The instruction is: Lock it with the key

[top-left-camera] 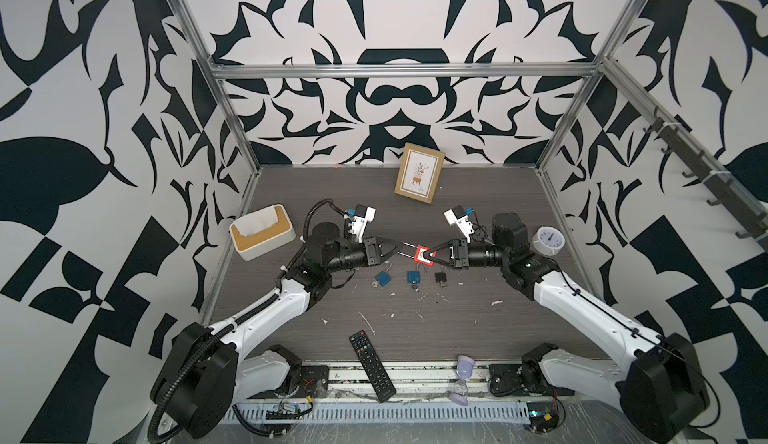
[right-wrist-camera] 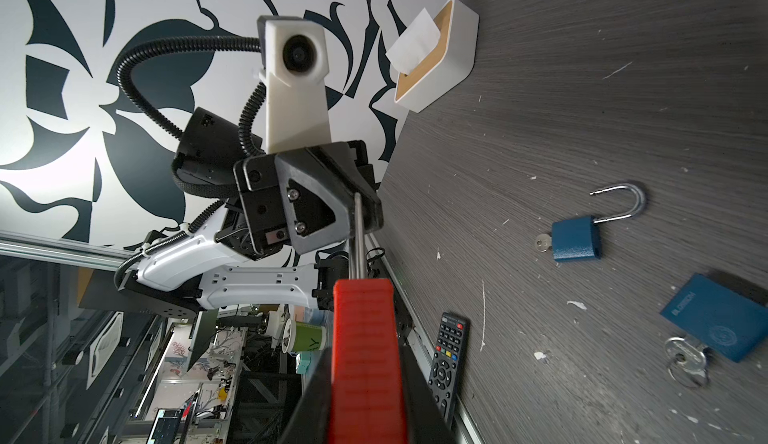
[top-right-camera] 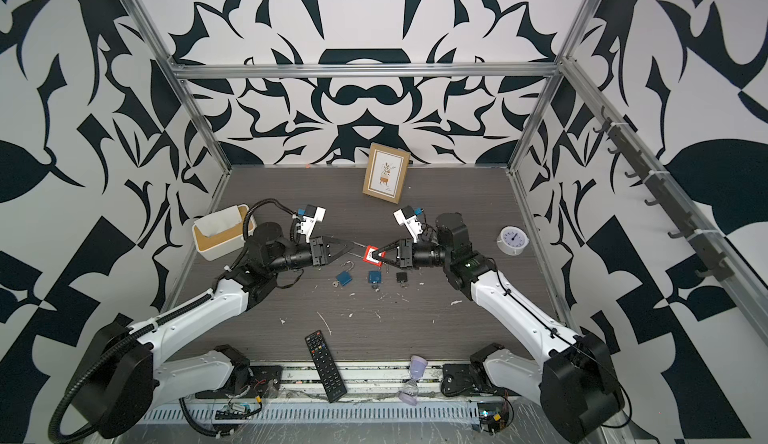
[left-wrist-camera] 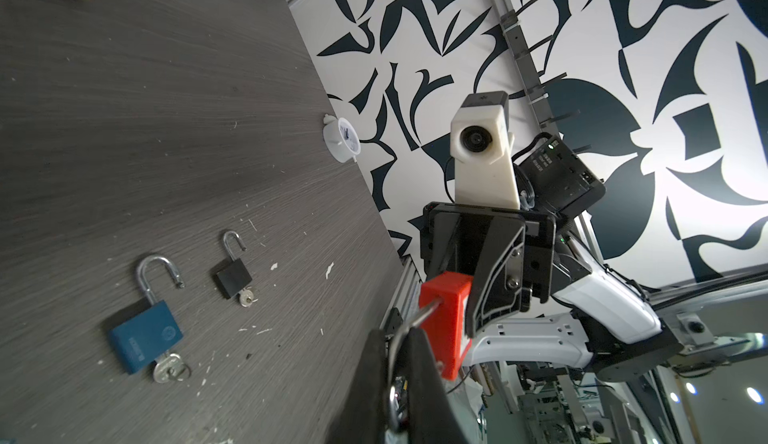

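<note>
The right claw (top-left-camera: 430, 256) clamps the body of the red padlock (top-left-camera: 420, 255), holding it in the air above the middle of the desk (top-left-camera: 478, 330). The left claw (top-left-camera: 400, 249) is pinched tight on its steel shackle (left-wrist-camera: 417, 320) (a long bar running out of the red body). Below lie a blue padlock (top-left-camera: 383, 276), another blue padlock (top-left-camera: 413, 276) and a black padlock (top-left-camera: 440, 276), keys in.

- I read the red padlock (right-wrist-camera: 363, 338) body as ribbed, matt plastic — its shackle (right-wrist-camera: 358, 234) is smooth bright metal.
- The blue padlock (left-wrist-camera: 143, 336) looks grainy and painted.
- The table (top-left-camera: 478, 330) is matt grey wood grain — scuffed.
</note>
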Robot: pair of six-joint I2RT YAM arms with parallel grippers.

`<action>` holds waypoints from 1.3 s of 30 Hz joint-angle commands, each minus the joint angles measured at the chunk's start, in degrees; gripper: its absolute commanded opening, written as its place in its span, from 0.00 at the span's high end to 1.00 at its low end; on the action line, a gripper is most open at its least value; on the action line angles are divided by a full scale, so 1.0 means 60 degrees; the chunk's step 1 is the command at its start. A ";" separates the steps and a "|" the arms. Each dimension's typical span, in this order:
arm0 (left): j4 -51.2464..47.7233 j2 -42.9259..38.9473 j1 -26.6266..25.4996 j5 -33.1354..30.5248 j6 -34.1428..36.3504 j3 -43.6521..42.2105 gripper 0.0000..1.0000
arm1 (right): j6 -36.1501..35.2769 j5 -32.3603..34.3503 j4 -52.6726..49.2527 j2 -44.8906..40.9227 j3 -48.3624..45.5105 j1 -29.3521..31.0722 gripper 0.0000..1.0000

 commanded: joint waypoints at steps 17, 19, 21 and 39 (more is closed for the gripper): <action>0.0548 -0.0211 -0.0159 0.0272 0.0213 -0.0154 1.00 | 0.2312 -0.0650 0.5294 0.0744 -0.0415 0.0159 1.00; 0.0626 -0.0175 -0.0208 0.0329 0.0223 -0.0150 1.00 | 0.2357 -0.0639 0.5389 0.0851 -0.0349 0.0214 1.00; 0.0782 -0.0096 -0.0255 0.0418 0.0139 -0.0142 1.00 | 0.2320 -0.0488 0.5390 0.0883 -0.0297 0.0227 1.00; 0.0654 -0.0428 0.0157 0.0227 0.0018 -0.0454 0.43 | 0.0844 0.0231 0.2408 0.0352 0.0014 0.0098 1.00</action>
